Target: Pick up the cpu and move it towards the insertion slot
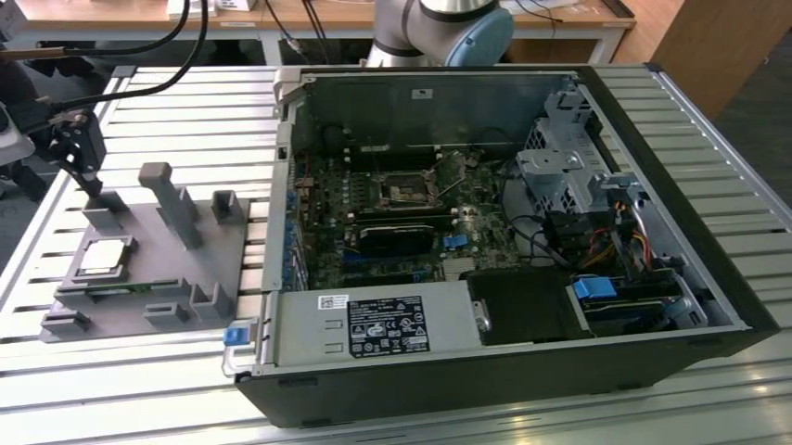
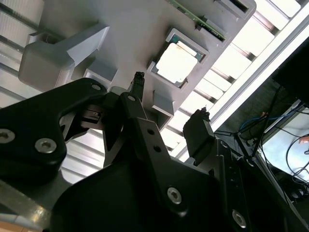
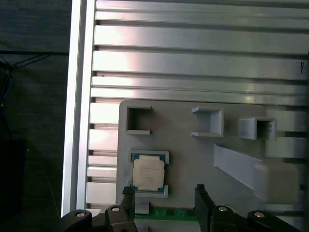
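1. Cpu (image 3: pixel 148 174): lies flat in a square seat on the grey holder plate (image 3: pixel 193 159), near one edge of the plate.
2. Gripper (image 3: pixel 164 191): hangs over the plate near the cpu, fingers (image 3: pixel 199 193) spread apart and holding nothing.
3. Green strip (image 3: pixel 169 212): lies on the plate, just beside the cpu.
4. Insertion slot (image 1: pixel 406 190): sits inside the open computer case (image 1: pixel 495 389), well apart from the plate, towards the exterior view's right.

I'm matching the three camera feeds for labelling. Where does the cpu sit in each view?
Exterior view: the cpu lies on the grey tray, at the exterior view's left.
Second wrist view: the cpu lies in its framed recess, just beyond the open gripper.
First wrist view: the cpu lies in the same recess, near the gripper.
Shared landmark: the grey tray.
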### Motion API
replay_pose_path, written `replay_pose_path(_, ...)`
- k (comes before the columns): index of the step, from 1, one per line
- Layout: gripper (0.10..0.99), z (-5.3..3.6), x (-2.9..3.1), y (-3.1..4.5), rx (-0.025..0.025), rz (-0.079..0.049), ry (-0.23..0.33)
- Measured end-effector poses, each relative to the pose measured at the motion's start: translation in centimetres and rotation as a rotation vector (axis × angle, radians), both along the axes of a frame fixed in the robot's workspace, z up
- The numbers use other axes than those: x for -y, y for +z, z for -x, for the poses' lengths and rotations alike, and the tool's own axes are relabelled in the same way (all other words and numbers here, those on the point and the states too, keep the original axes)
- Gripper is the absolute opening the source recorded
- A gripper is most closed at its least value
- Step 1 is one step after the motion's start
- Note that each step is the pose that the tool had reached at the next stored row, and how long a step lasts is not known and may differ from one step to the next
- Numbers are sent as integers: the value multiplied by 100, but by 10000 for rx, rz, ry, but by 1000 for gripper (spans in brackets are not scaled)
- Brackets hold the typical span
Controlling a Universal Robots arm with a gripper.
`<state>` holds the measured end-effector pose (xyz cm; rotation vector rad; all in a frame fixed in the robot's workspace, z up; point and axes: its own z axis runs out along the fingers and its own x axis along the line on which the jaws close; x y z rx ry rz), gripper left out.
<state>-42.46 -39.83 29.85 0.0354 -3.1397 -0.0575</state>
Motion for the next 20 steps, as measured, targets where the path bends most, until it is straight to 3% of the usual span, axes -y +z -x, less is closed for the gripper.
replay_pose_path(20,604,6,11,-95,2,0,-1)
